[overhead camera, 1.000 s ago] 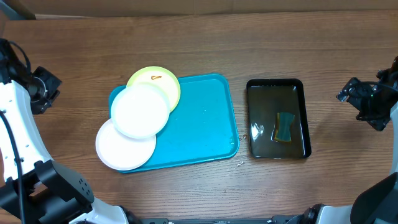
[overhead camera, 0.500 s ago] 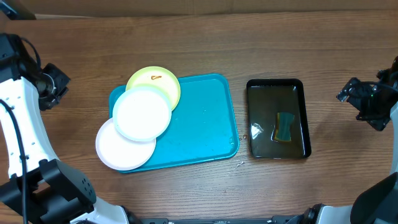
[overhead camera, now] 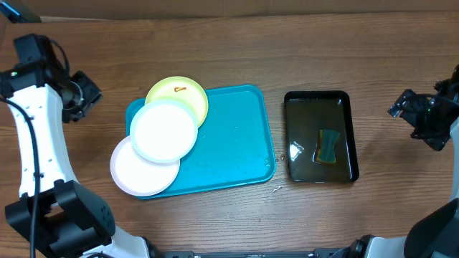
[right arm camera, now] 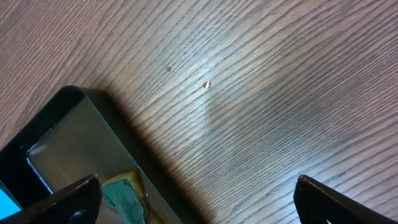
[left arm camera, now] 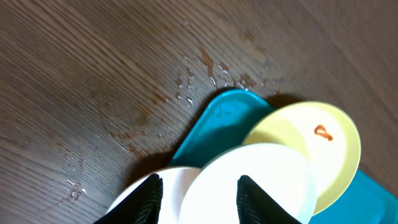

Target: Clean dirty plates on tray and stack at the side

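Note:
Three plates overlap at the left end of the turquoise tray (overhead camera: 229,143): a pale yellow-green plate (overhead camera: 185,89) with a small red-brown smear at the back, a white plate (overhead camera: 164,129) on top, and a second white plate (overhead camera: 140,175) hanging over the tray's front-left corner. My left gripper (overhead camera: 84,95) hovers above the table left of the plates, open and holding nothing. In the left wrist view its fingertips frame the white plates (left arm camera: 261,180) below, with the yellow-green plate (left arm camera: 323,149) beyond. My right gripper (overhead camera: 401,107) stands open at the far right, empty.
A glossy black tray (overhead camera: 319,94) right of the turquoise one holds liquid and a green sponge (overhead camera: 328,146); the sponge (right arm camera: 121,193) also shows in the right wrist view. Water droplets (left arm camera: 205,74) lie on the wood by the tray's corner. Small specks (overhead camera: 276,188) lie between the trays.
My left arm has swung right and back toward the plates, and its gripper has gone from shut to open. The right arm, the plates and both trays are unmoved.

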Robot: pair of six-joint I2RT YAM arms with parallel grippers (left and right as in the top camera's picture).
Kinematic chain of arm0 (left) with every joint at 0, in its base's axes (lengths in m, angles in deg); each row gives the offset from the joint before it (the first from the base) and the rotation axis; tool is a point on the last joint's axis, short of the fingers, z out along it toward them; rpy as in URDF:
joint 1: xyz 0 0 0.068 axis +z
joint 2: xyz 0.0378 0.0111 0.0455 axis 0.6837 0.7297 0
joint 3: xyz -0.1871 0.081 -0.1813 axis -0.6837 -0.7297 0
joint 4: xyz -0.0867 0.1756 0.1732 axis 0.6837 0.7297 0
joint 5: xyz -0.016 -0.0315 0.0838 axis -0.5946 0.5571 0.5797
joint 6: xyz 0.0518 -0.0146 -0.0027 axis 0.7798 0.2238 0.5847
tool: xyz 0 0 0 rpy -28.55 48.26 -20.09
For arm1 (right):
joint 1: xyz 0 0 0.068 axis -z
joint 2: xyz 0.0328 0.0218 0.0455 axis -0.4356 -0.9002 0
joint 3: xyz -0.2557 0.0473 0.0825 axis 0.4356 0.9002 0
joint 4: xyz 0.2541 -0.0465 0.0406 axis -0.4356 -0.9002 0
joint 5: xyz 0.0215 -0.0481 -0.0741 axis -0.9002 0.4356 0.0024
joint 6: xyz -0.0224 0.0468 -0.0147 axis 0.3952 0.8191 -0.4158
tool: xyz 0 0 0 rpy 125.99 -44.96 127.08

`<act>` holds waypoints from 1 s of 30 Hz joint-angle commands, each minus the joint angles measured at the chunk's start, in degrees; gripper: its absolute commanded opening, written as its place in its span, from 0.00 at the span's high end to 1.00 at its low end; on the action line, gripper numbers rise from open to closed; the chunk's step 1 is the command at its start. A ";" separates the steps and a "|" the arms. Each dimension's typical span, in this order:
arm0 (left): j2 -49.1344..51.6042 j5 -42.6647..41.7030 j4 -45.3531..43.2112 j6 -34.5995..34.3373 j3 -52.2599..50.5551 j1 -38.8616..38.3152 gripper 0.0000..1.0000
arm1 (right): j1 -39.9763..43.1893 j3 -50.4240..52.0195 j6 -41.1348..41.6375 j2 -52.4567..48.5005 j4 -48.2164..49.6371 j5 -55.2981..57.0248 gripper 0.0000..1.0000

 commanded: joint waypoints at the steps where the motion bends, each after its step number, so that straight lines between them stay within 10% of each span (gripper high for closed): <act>1: -0.98 0.39 -0.09 2.23 -1.38 -1.70 0.58 | 0.07 -1.22 0.17 0.22 0.17 0.55 0.00; 10: -0.98 0.24 5.86 5.55 -2.16 -6.62 0.46 | 0.07 -1.22 0.20 0.22 0.17 0.55 0.00; 14: -0.98 0.26 8.70 5.55 -3.61 -7.96 0.13 | 0.07 -1.22 0.20 0.22 0.17 0.55 0.00; 30: -0.98 -0.26 9.70 5.11 -9.57 -9.73 0.10 | 0.07 -1.22 0.17 0.22 0.17 0.55 0.00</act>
